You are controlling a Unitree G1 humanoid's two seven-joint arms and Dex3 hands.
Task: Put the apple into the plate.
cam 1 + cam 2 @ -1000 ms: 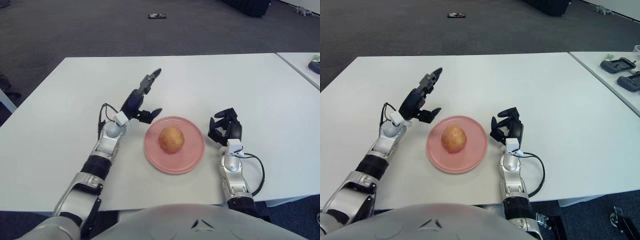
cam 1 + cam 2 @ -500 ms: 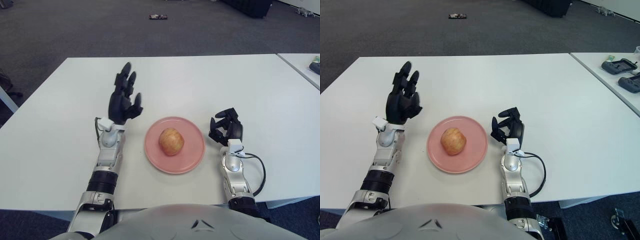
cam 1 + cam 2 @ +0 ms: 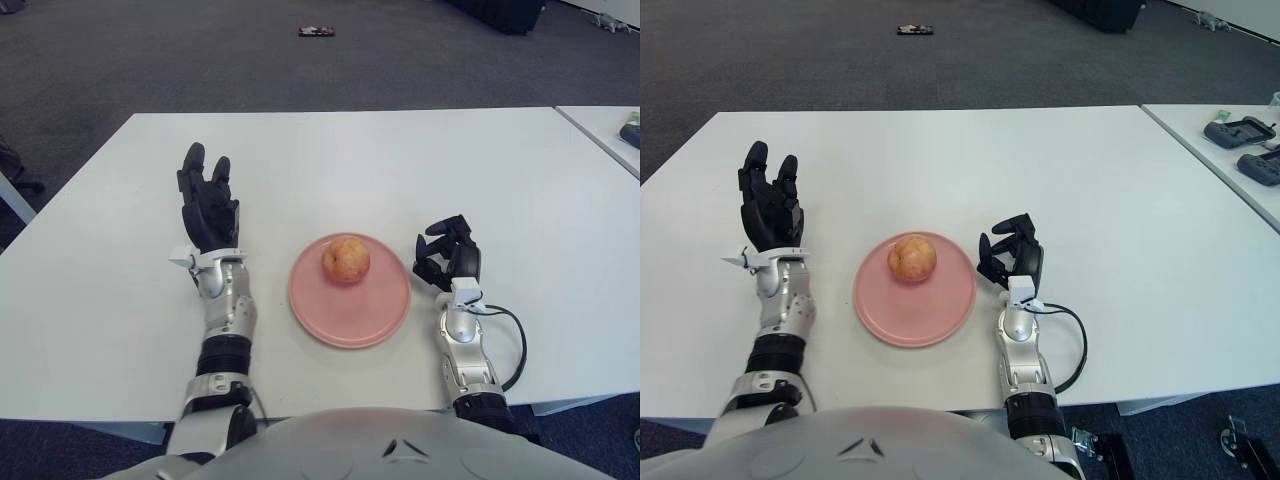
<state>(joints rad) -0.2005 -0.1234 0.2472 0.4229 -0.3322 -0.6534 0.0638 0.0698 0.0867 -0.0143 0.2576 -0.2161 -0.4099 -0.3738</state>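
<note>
Sitting on the far side of the plate (image 3: 350, 310), the apple (image 3: 346, 259) lies between the spread, empty left hand (image 3: 207, 210) and the curled, empty right hand (image 3: 447, 257).

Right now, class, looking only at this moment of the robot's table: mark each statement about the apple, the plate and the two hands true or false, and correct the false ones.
1. The apple lies on the plate. True.
2. The left hand grips the apple. False: it is open, left of the plate, holding nothing.
3. The plate is pink. True.
4. The right hand is left of the plate. False: it shows right of the plate, fingers curled, holding nothing.
5. The apple sits at the plate's near edge. False: it sits toward the far edge.
</note>
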